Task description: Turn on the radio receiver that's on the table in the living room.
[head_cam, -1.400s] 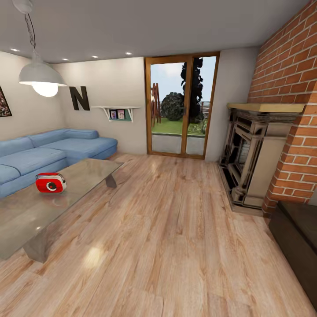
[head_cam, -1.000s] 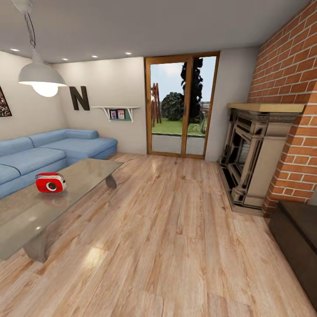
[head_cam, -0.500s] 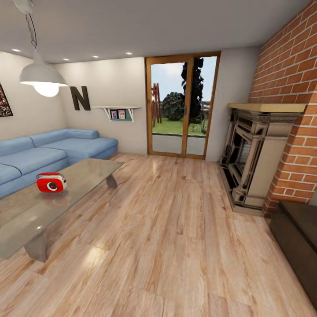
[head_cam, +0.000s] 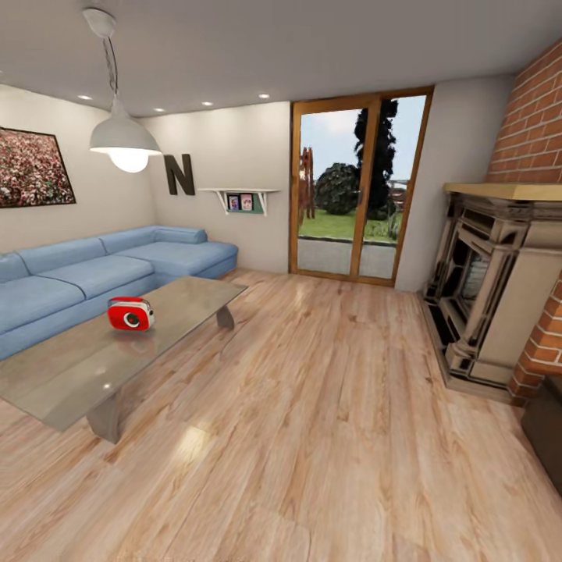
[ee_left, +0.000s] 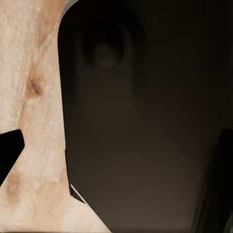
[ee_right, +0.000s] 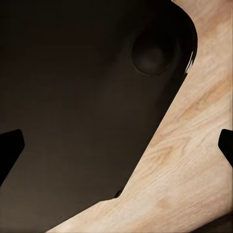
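I log: radio receiver [head_cam: 130, 314], red with white trim and dark dial, on the glossy grey-brown table [head_cam: 70, 382]. Behind the table, blue sofa [head_cam: 86, 269]. Floor [head_cam: 312, 437], light wood planks. Fireplace wall [head_cam: 538, 117], red brick.

We see a home's living room: a blue sofa [head_cam: 86, 273] along the wall, a low table [head_cam: 94, 367] in front of it on a wood plank floor [head_cam: 312, 437], a brick fireplace [head_cam: 492, 289], a pendant lamp [head_cam: 121, 140], a framed picture [head_cam: 31, 168] and glass doors [head_cam: 355, 187] onto a garden.
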Robot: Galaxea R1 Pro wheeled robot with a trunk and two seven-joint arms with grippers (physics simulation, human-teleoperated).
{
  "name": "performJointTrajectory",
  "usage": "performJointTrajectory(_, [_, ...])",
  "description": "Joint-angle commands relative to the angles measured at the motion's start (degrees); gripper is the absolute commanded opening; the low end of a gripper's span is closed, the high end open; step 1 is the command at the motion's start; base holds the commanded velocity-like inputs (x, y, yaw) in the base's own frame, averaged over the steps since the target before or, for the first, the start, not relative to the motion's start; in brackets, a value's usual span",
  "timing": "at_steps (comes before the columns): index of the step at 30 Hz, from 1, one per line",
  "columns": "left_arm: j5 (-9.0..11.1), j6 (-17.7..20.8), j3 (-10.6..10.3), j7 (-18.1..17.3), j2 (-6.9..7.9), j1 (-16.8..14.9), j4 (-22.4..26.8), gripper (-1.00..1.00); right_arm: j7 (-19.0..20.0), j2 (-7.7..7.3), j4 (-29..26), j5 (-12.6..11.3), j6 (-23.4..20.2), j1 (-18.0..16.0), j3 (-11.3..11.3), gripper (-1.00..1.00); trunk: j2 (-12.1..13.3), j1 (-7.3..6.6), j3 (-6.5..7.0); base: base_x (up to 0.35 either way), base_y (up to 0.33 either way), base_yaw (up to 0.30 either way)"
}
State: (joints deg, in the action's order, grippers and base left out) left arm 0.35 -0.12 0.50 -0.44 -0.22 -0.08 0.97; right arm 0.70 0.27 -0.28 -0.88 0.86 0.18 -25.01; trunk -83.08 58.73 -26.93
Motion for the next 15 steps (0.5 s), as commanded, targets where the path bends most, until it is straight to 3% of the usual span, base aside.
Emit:
performJointTrajectory(1, [0.0, -0.1, 0.0, 0.0, -0.07, 0.0, 0.0, 1.00, 0.0, 0.00, 0.0, 0.0, 0.0, 0.0, 0.0, 1.00, 0.0, 0.00, 0.00, 0.000, 0.000, 0.274])
performJointTrajectory(8, [0.6, -0.9, 0.1, -0.2, 0.05, 0.0, 0.0, 1.00, 0.0, 0.00, 0.0, -0.1, 0.8, 0.0, 0.1, 1.00, 0.0, 0.00, 0.00, 0.030, 0.000, 0.274])
performJointTrajectory(15, [2.2, -0.9, 0.0, -0.2, 0.12, 0.0, 0.0, 1.00, 0.0, 0.00, 0.0, -0.1, 1.8, 0.0, 0.2, 1.00, 0.0, 0.00, 0.00, 0.271, 0.000, 0.273])
